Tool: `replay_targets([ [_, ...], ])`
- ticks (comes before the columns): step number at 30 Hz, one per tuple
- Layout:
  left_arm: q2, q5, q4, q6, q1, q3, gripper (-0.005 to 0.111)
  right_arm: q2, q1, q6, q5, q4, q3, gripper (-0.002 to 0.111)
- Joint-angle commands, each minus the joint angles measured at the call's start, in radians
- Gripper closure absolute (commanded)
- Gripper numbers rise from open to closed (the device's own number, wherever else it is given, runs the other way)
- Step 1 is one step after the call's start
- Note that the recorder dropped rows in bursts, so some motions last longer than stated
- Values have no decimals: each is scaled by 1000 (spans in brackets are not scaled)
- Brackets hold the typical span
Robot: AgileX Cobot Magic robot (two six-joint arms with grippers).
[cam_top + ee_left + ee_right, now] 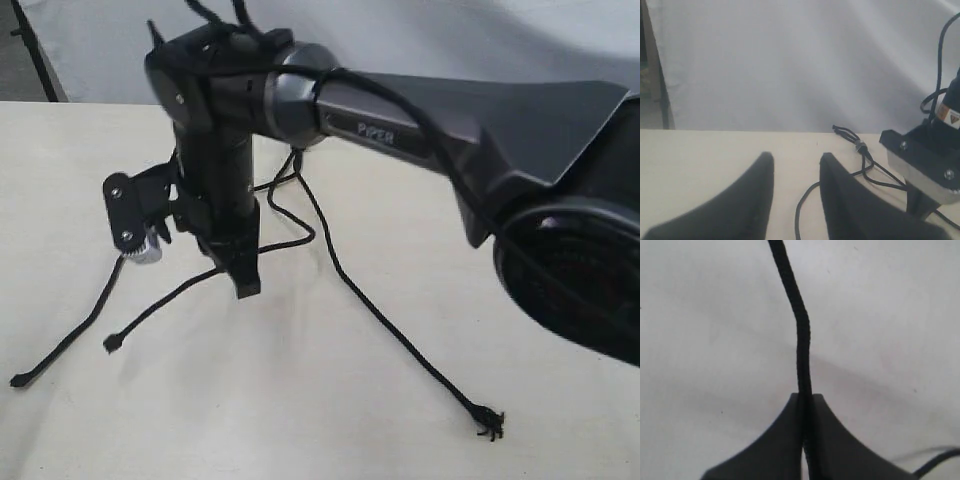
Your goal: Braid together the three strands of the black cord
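Note:
The black cord's grey band (860,147) lies on the table with short loops (842,131) beyond it. Three strands fan out from behind the arm: one ends at the far left (18,380), the middle one (150,318) runs up to my right gripper (247,288), and a long one ends in a frayed tip (488,420). My right gripper (805,397) points down and is shut on the middle strand (802,340). My left gripper (795,161) hovers open, well above the table, with a curve of strand (800,210) lying on the table below the gap between its fingers. The band is hidden in the exterior view.
The right arm (420,130) reaches across the cream table (300,400) from the right, and its wrist camera mount (130,210) hangs beside the gripper. That same wrist (925,165) shows close to my left gripper. A white cloth backdrop (790,65) rises behind the table.

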Motion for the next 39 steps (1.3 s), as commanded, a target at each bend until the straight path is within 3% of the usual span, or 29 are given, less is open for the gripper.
replay_targets([
  [1,-2,-10,3,-1,-6,3,75,-32,-104,84,9,73,0,108],
  [17,-2,-10,3,-1,-6,3,75,-32,-538,179,9,860,50,108],
  [28,-2,-10,-4,-1,-6,3,75,-32,-696,196,9,957,276,108],
  [35,-2,-10,-4,-1,-6,3,75,-32,-773,201,-171,1190,425,108],
  [39,-2,-10,-4,-1,-6,3,75,-32,-822,297,-270,1306,487,105],
])
